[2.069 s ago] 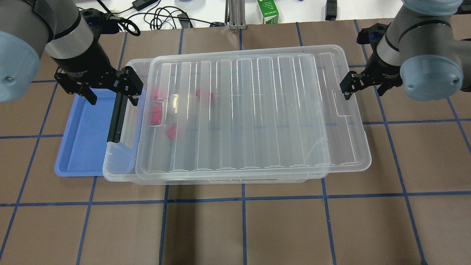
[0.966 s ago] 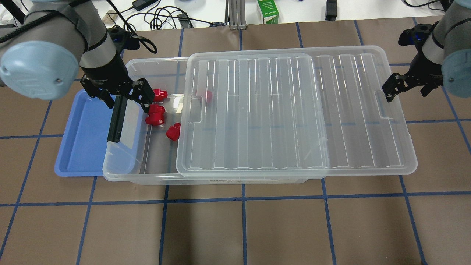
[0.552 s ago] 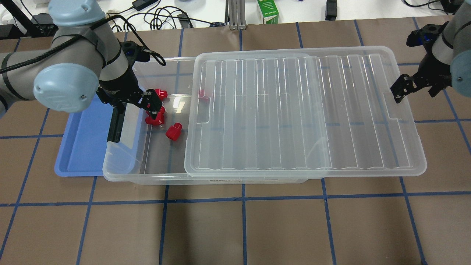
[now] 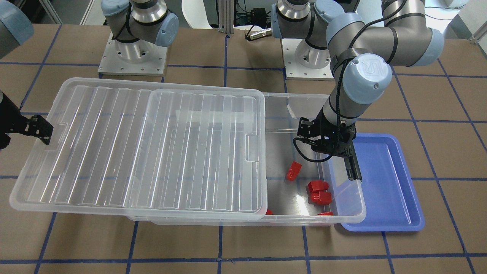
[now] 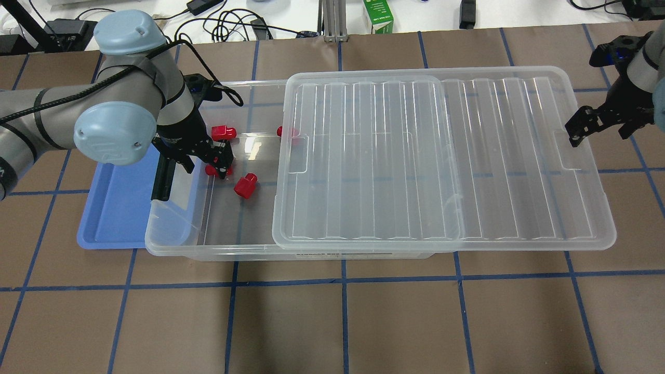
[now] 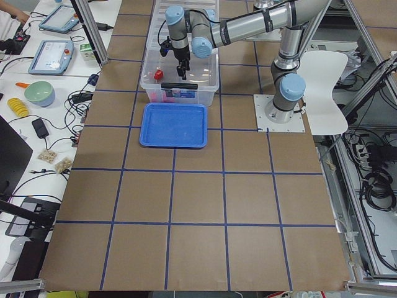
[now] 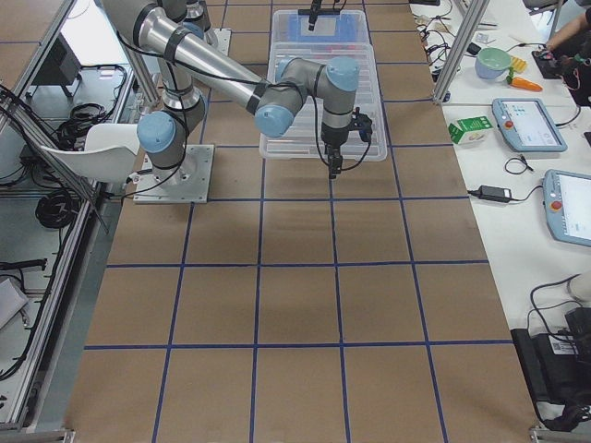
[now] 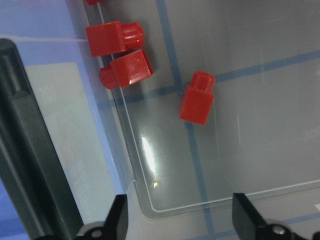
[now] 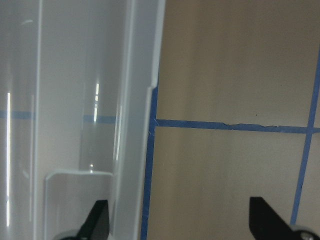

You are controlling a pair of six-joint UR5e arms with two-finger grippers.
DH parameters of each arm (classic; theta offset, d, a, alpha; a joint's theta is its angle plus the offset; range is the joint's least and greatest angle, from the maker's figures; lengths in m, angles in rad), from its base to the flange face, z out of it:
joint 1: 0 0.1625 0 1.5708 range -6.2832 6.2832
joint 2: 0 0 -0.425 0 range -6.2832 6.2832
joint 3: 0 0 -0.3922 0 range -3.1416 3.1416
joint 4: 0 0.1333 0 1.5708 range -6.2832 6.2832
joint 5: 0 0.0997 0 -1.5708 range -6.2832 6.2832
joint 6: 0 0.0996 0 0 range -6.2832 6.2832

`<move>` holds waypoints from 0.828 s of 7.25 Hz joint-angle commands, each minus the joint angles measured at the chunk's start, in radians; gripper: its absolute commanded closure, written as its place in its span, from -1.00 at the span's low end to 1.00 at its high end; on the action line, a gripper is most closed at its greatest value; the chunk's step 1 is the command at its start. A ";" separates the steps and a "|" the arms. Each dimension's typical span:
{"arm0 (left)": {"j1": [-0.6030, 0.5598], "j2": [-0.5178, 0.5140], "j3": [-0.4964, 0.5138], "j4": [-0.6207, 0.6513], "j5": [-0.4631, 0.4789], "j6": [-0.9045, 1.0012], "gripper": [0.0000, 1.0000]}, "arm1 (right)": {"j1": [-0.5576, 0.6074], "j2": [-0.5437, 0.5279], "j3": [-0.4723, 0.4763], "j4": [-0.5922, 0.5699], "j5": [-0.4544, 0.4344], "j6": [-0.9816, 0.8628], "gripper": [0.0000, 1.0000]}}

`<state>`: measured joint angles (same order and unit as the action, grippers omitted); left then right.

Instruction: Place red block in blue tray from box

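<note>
Several red blocks [image 5: 245, 185] in box [image 5: 171, 245], illegible label [image 5: 343, 255], UR arm cap [image 4: 367, 72]

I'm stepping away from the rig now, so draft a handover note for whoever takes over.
Left gripper: open, holding nothing, over the open end of the box, near a red block.
Right gripper: open, at the far edge of the lid.
Done: lid sits offset, blocks exposed.
Left: grasp one block, place it in the blue tray, now empty.
</note>
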<state>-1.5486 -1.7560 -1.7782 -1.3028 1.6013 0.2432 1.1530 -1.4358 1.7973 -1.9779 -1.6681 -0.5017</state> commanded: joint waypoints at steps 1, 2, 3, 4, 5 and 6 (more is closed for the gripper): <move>-0.004 -0.039 -0.004 0.037 -0.001 0.049 -0.37 | -0.001 0.000 0.001 0.001 -0.001 -0.003 -0.93; -0.007 -0.054 -0.006 0.049 -0.001 0.068 -0.36 | -0.001 -0.002 -0.001 0.002 -0.001 -0.001 -0.95; -0.008 -0.065 -0.030 0.097 -0.015 0.070 -0.36 | -0.001 -0.008 -0.001 0.004 -0.001 -0.001 -0.96; -0.007 -0.080 -0.059 0.155 -0.021 0.079 -0.37 | -0.001 -0.017 -0.004 0.004 -0.001 0.002 -0.99; -0.008 -0.100 -0.066 0.175 -0.023 0.085 -0.37 | -0.001 -0.026 -0.006 0.008 -0.002 0.008 -1.00; -0.008 -0.117 -0.067 0.178 -0.024 0.111 -0.37 | 0.001 -0.058 -0.006 0.023 -0.002 0.009 -1.00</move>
<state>-1.5565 -1.8505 -1.8378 -1.1424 1.5799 0.3306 1.1521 -1.4646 1.7927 -1.9678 -1.6699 -0.4960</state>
